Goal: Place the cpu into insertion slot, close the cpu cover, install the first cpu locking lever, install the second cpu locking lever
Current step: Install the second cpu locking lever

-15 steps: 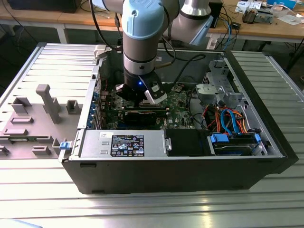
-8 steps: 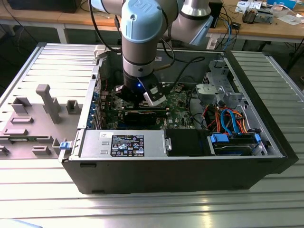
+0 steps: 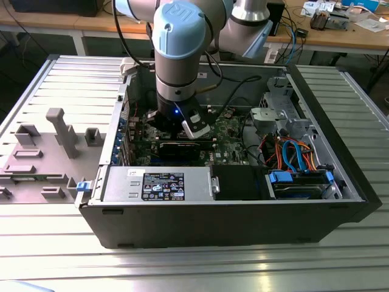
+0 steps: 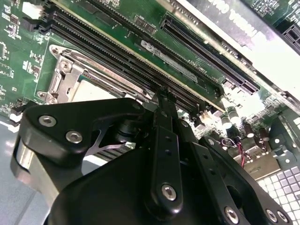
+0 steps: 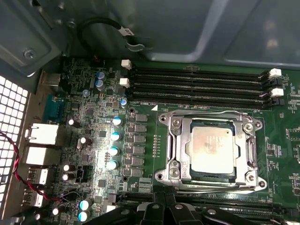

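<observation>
Silvery cpu (image 5: 212,151) lies flat in the socket, cpu cover (image 5: 176,150) closed.

A grey power supply box (image 3: 157,184) sits beside blue-orange cables (image 3: 295,155) — long black memory slots (image 5: 197,86) span the green board.

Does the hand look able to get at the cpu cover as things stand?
Probably yes. In the first wrist view the cpu cover lies flat around the cpu, nothing above it, and the hand sits just beside the socket, near the memory slots.
</observation>
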